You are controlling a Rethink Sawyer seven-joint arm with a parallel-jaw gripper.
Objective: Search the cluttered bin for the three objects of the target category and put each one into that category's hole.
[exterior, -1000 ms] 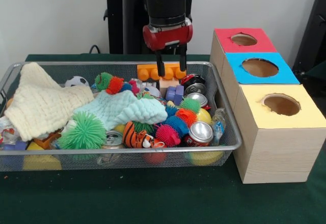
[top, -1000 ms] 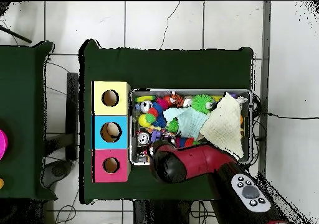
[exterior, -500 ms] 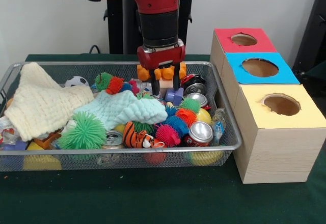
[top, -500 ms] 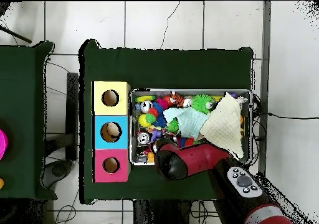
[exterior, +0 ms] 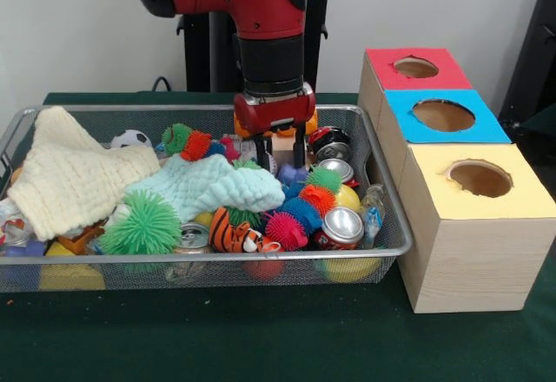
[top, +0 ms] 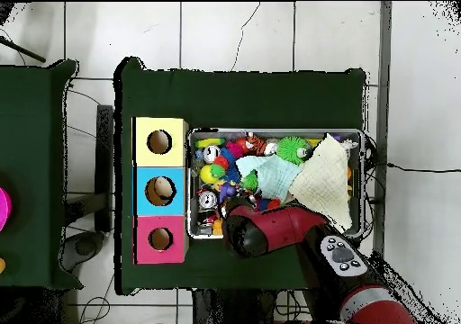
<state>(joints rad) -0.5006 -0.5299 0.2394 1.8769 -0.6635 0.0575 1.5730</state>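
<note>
The wire bin [exterior: 382, 247] is full of mixed toys, cans and cloths. My gripper [exterior: 280, 154] is lowered into the bin's back right part and is open. Its fingers stand on either side of a tan wooden block [exterior: 282, 141]. An orange toy brick [exterior: 310, 124] shows just behind the wrist, mostly hidden. A purple block [exterior: 291, 174] lies just below the fingertips. Beside the bin stand the red box [exterior: 415, 68], blue box [exterior: 443, 115] and yellow box [exterior: 479, 179], each with a round hole. In the overhead view the arm [top: 261, 233] covers the gripper.
Cans [exterior: 341, 224] [exterior: 337, 169] lie right of the gripper. Spiky balls [exterior: 141, 223] [exterior: 285, 230], a tiger toy [exterior: 234, 234], a mint cloth [exterior: 208, 187] and a cream cloth [exterior: 69, 174] fill the front and left. In the overhead view the boxes [top: 159, 190] adjoin the bin [top: 270, 131].
The gripper has come down from above the orange brick into the bin and shifted slightly left. It now straddles the tan block. The arm is in nearly the same place over the bin.
</note>
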